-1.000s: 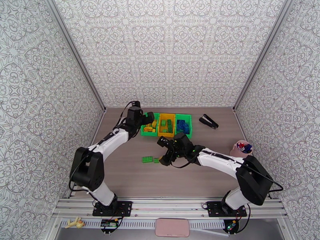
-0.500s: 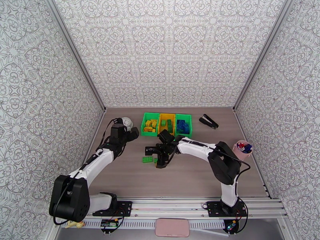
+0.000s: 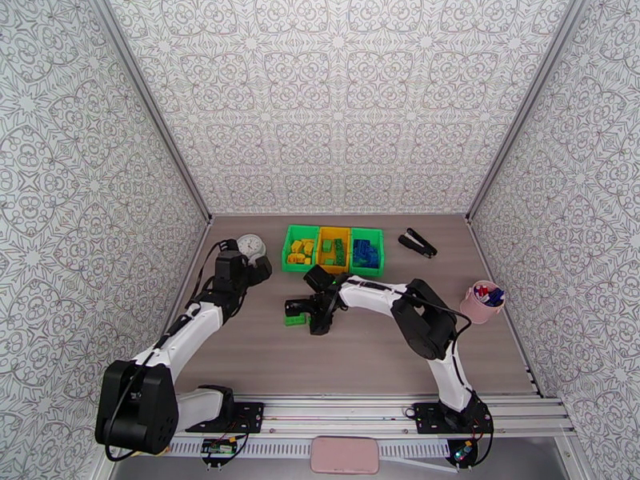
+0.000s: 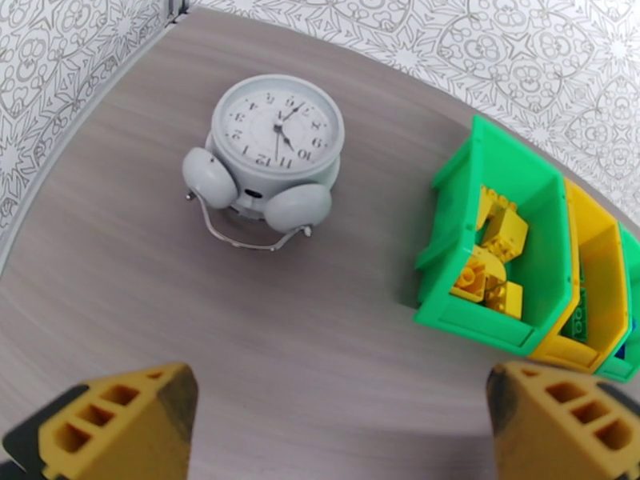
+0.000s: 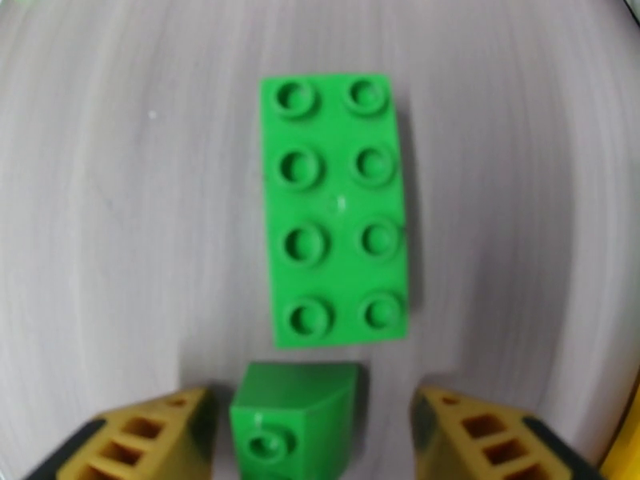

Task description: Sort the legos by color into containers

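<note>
Two green legos lie on the table: a flat eight-stud brick [image 5: 336,210] [image 3: 295,319] and a small green brick [image 5: 292,422]. My right gripper [image 5: 316,442] [image 3: 308,312] hangs low over them, open, its yellow fingers [image 5: 144,434] on either side of the small brick. The three joined containers [image 3: 333,250] stand at the back: a green bin [image 4: 496,314] with yellow bricks [image 4: 492,258], a yellow bin [image 4: 596,266] with green ones, and a green bin [image 3: 366,251] with blue ones. My left gripper [image 4: 336,426] [image 3: 261,270] is open and empty, left of the bins.
A white alarm clock [image 4: 272,154] [image 3: 250,246] lies face up near the back left, just beyond my left gripper. A black stapler [image 3: 417,242] sits right of the bins. A pink cup [image 3: 482,302] stands by the right wall.
My left arm has drawn back from the bins towards the clock. My right gripper has swung left and come down over the green bricks.
</note>
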Robot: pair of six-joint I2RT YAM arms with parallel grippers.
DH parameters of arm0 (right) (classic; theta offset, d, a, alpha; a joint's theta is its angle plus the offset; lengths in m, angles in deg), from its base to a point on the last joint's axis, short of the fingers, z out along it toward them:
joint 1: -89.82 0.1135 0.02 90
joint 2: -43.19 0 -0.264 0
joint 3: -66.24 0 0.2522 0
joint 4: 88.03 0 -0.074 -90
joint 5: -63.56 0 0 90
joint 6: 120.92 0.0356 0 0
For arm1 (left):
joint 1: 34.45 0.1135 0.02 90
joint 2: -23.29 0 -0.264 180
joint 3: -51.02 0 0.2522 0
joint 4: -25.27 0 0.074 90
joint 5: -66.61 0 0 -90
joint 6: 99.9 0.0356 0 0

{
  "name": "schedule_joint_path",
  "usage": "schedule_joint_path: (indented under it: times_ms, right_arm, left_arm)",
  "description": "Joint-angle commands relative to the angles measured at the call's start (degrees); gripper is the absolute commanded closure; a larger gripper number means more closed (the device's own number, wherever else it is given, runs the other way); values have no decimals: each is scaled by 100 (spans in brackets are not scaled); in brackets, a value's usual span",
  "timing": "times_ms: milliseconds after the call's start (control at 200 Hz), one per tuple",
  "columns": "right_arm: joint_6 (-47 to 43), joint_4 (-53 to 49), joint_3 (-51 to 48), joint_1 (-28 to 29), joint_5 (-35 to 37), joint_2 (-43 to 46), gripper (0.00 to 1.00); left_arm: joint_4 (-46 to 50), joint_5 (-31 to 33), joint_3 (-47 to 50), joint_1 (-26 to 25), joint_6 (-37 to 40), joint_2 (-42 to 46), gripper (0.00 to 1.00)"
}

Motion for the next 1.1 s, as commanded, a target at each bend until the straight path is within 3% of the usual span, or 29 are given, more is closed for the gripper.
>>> schedule_joint_path:
  times_ms: [0, 545, 690, 855, 1095]
  right_arm:
    - [134, -128, 166, -1, 120, -219, 39]
    - [243, -76, -102, -6, 211, -34, 65]
    - [452, 161, -359, -15, 147, 239, 72]
    - [740, 604, -905, -163, -81, 762, 76]
    - [1434, 1954, -1914, -477, 87, 1785, 78]
  left_arm:
    - [76, 82, -41, -85, 110, 9, 0]
    - [294, 479, -171, -342, 392, -37, 0]
    - [555, 249, -302, -374, 283, 113, 0]
    - [1265, -35, -569, -375, 375, 522, 0]
    - [2116, 157, -713, -661, 114, 756, 0]
